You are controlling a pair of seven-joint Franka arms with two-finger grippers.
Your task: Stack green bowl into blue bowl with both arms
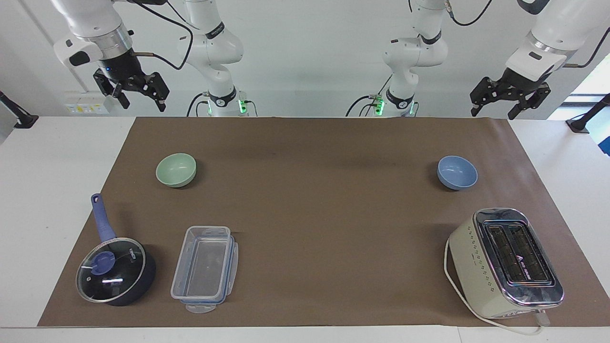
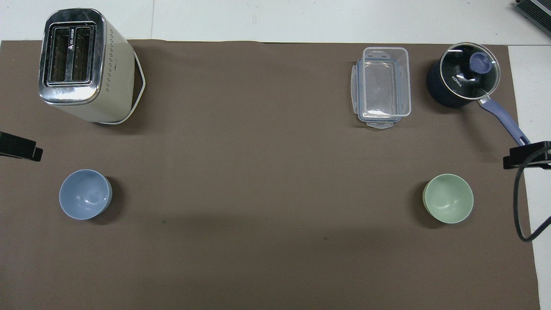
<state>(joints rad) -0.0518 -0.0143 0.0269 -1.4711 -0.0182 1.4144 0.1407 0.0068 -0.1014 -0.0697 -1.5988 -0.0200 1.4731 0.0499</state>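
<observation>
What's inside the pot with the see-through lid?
The dark blue saucepan wears a round glass lid with a blue knob. Through the glass only dark interior and glare show, so whether anything is inside cannot be told.

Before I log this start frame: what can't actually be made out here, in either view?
- Overhead view: left gripper and right gripper show only as dark tips cut off by the side edges; the arms are out of frame.
- Facing view: the top edge cuts off both arms' upper links.
- Saucepan: reflections on the glass lid hide its contents in both views.
- Toaster: slot interiors are too dark to read; its cord end runs out of sight beneath it.
</observation>
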